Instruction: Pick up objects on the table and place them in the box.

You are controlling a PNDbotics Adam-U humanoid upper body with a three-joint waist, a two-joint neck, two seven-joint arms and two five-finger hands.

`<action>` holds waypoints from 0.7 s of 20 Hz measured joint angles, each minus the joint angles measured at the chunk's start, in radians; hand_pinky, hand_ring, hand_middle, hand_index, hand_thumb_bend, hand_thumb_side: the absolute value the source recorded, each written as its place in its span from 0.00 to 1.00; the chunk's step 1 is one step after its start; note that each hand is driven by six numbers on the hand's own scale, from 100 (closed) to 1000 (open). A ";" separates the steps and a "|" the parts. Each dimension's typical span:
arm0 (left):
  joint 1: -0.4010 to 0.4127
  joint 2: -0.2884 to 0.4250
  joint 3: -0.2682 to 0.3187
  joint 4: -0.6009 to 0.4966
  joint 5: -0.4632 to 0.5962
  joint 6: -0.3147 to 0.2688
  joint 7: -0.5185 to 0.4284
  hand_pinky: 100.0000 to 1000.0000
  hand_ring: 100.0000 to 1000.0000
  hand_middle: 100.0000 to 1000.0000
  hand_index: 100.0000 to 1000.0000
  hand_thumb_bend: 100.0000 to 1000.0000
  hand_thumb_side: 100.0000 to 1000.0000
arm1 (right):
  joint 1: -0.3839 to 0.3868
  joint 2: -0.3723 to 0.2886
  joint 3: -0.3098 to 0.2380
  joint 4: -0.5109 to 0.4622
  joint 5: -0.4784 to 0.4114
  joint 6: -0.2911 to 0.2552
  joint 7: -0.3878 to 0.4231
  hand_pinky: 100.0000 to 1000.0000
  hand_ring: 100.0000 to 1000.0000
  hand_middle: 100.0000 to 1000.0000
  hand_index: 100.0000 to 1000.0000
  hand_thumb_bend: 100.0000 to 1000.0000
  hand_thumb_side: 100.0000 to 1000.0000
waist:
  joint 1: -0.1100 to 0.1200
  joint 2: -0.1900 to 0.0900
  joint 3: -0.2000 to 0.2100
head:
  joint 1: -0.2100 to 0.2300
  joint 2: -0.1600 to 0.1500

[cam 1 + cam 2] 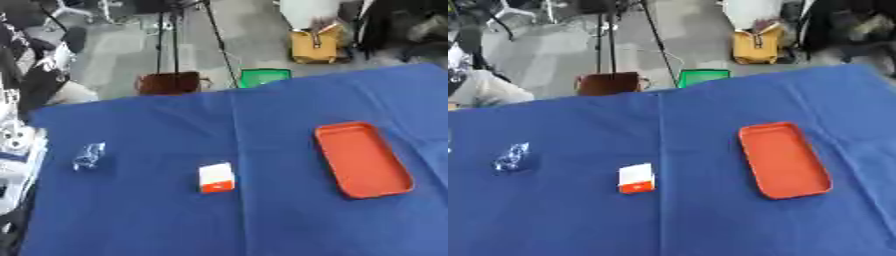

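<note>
Lying on blue cloth (131, 225), white-and-red small box (216, 177), crinkly clear packet perhaps (88, 155); orange tray (362, 158) right; neither robot hand visible

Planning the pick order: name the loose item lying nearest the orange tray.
The small white-and-orange box, mid-table; the clear crinkly packet lies farther left of the orange tray.

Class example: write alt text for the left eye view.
A blue table holds an empty orange tray at right, a white and orange box in the middle and a small clear wrapper at left. No robot hand shows.
</note>
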 measured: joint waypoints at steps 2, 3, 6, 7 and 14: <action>0.000 0.000 0.000 0.000 -0.003 0.000 -0.002 0.47 0.68 0.65 0.87 0.77 0.44 | 0.000 0.000 0.000 0.000 0.000 0.000 0.000 0.56 0.68 0.63 0.82 0.51 0.47 | 0.000 0.000 0.000 | 0.000 0.000; 0.000 0.000 0.000 0.000 -0.004 0.001 -0.003 0.47 0.68 0.65 0.87 0.77 0.44 | 0.001 0.000 0.000 0.000 0.000 0.000 0.000 0.56 0.68 0.63 0.82 0.51 0.47 | 0.000 0.000 0.000 | 0.000 0.000; 0.000 0.000 0.000 0.000 -0.008 0.002 -0.005 0.47 0.68 0.65 0.87 0.77 0.44 | 0.003 0.000 0.000 0.000 0.000 0.000 0.000 0.56 0.68 0.63 0.82 0.51 0.47 | 0.000 0.000 0.000 | 0.001 0.000; 0.000 0.000 0.000 0.000 -0.009 0.003 -0.005 0.47 0.68 0.65 0.87 0.77 0.44 | 0.003 0.000 0.000 0.000 0.000 0.000 0.000 0.56 0.68 0.63 0.82 0.51 0.47 | 0.000 0.000 -0.001 | 0.001 0.000; 0.001 0.000 0.000 0.000 -0.015 0.005 -0.008 0.47 0.68 0.65 0.87 0.77 0.43 | 0.004 0.000 0.000 0.000 0.000 0.000 0.000 0.56 0.68 0.63 0.82 0.51 0.47 | 0.000 0.000 -0.001 | 0.003 0.000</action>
